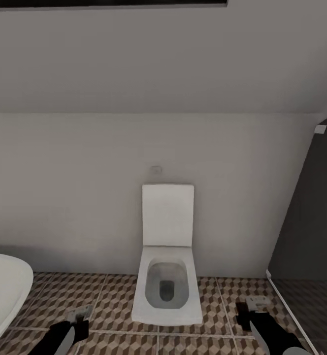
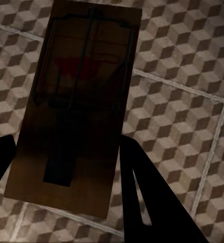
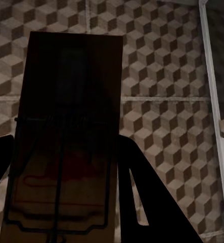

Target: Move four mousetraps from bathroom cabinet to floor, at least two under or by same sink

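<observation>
Wrist views show our left gripper (image 2: 66,167) and right gripper (image 3: 66,167) each pinching a mousetrap (image 2: 74,106) (image 3: 66,136) above the bathroom floor (image 2: 182,76).

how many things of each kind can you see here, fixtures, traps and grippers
white square toilet: 1
white oval bathtub: 1
brown wooden mousetraps with dark metal parts: 2, one in the left gripper, one in the right gripper
black grippers: 2, left and right
total: 6
</observation>
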Motion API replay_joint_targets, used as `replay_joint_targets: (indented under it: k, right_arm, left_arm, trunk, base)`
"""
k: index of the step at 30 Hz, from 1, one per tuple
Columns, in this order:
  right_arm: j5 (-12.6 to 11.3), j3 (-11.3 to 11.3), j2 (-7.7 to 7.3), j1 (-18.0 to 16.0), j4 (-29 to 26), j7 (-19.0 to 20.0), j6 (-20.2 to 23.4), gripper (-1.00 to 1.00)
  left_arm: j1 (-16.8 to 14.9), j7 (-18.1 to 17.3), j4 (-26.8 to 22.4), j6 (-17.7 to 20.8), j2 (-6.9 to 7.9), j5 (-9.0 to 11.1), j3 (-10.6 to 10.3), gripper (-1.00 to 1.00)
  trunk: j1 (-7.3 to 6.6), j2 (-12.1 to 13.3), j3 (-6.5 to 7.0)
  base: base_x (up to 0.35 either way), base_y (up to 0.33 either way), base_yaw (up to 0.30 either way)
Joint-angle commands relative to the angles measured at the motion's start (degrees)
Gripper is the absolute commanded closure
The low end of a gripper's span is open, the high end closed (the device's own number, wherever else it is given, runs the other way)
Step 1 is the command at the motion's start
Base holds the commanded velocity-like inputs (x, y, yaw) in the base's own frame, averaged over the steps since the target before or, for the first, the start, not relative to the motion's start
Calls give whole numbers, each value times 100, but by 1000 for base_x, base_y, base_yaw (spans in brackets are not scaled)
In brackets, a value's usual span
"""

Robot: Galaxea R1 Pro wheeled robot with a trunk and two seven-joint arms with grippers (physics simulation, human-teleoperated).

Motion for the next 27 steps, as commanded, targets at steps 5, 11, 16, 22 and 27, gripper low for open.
replay_joint_targets:
  k: [5, 11, 16, 22, 27]
  right_arm:
    - [38, -32, 49, -17, -32, -2, -33, 100]
    - [31, -36, 56, -20, -21, -4, -46, 100]
    - [46, -40, 60, -21, -34, -3, -44, 100]
    - [51, -37, 61, -21, -51, -6, -41, 100]
    - [57, -32, 67, -21, -55, -8, -37, 100]
  left_arm:
    - [-4, -21, -241, 48, -21, -13, -6, 100]
    - [-4, -48, -386, 58, -89, -25, -1, 100]
    - [-4, -46, -479, 83, -204, -30, -4, 100]
    - [-4, -45, -489, 85, -263, -35, -4, 100]
    - [-4, -45, -490, 93, -280, -35, -15, 100]
  trunk:
    - [0, -3, -6]
    - [0, -3, -6]
    - [0, -3, -6]
    - [0, -3, -6]
    - [0, -3, -6]
  base:
    - [0, 0, 0]
    - [0, 0, 0]
    - [0, 0, 0]
    - [0, 0, 0]
    - [0, 0, 0]
